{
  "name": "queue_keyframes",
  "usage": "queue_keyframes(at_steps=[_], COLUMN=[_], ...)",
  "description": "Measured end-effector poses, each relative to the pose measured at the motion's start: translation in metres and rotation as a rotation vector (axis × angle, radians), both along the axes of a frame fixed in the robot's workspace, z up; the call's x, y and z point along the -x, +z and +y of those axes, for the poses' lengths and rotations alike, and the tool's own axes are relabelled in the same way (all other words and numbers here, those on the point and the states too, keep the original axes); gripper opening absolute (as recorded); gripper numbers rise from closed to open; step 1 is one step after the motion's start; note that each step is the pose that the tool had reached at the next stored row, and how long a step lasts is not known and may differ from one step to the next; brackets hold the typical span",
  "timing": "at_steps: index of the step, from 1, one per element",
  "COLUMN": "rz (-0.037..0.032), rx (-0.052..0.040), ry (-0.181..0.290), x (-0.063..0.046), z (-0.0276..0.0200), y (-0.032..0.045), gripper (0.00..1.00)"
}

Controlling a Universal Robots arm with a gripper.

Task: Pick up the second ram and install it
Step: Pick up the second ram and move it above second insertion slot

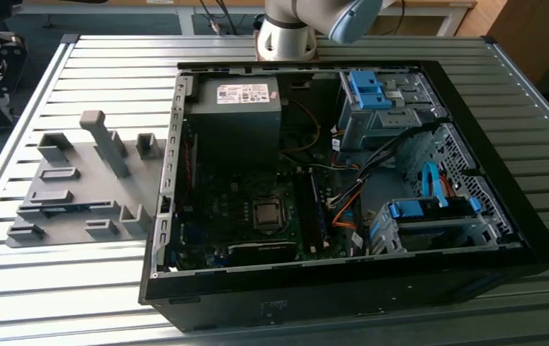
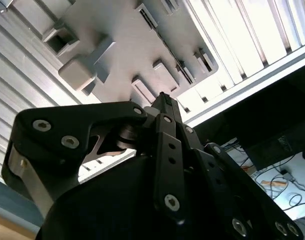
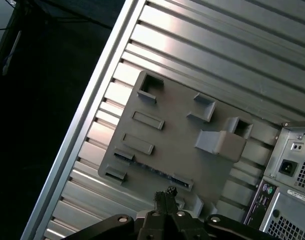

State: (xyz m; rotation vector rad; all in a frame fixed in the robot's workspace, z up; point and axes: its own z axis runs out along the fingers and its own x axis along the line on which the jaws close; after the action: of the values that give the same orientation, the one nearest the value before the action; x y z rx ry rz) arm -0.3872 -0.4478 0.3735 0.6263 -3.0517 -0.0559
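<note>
We see the hand, fingers together and empty, over the holder plate, the ram nearly under its tips, lying parallel to the slats of the desk.

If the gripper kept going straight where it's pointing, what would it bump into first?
Probably the grey holder plate, close by the second ram, the thin dark strip set in it. The gripper points at that spot, though depth is unclear.
</note>
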Motion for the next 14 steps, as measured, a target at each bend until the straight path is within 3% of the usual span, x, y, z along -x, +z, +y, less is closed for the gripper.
queue_keyframes(at_steps=[12, 14], rz=[-0.0002, -0.0002], rx=[-0.0001, -0.0002], ry=[0.02, 0.041], x=[0.0, 0.0], z=[0.0, 0.0001], y=[-0.0001, -0.0002], gripper=[0.11, 0.11])
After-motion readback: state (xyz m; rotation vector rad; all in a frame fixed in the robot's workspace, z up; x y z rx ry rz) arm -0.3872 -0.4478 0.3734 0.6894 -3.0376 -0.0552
